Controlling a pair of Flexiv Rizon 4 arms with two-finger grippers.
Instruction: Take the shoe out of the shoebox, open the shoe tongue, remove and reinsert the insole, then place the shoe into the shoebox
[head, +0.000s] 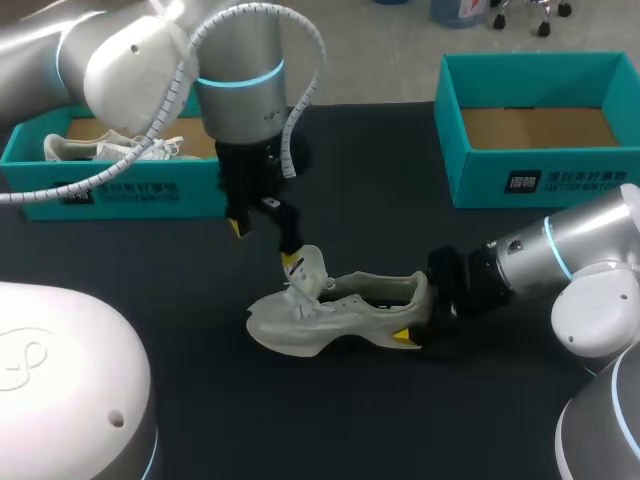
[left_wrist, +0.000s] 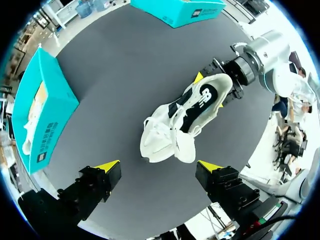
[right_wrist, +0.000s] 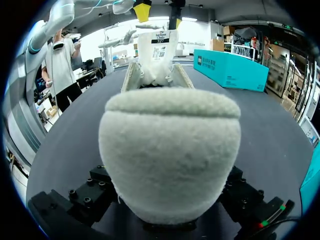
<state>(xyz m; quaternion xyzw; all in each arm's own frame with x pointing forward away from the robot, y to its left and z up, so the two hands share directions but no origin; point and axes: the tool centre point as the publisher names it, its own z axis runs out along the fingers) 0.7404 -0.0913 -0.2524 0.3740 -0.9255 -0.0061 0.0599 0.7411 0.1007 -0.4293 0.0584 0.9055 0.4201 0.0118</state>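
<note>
Right tool (head: 418, 312) clamped on the heel of a white sneaker (head: 340, 312), which stands on the black bench (head: 400, 420).
Left tool (head: 264, 245) hangs over the sneaker's front, fingers apart, one tip at the raised tongue (head: 310, 268); an open teal shoebox (head: 540, 180) sits beyond the right tool.

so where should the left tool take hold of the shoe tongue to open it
Pinch the tongue by its free top edge, from above, one finger on each face: it stands upright above the laces, under the open left tool, while the right tool holds the heel.
</note>
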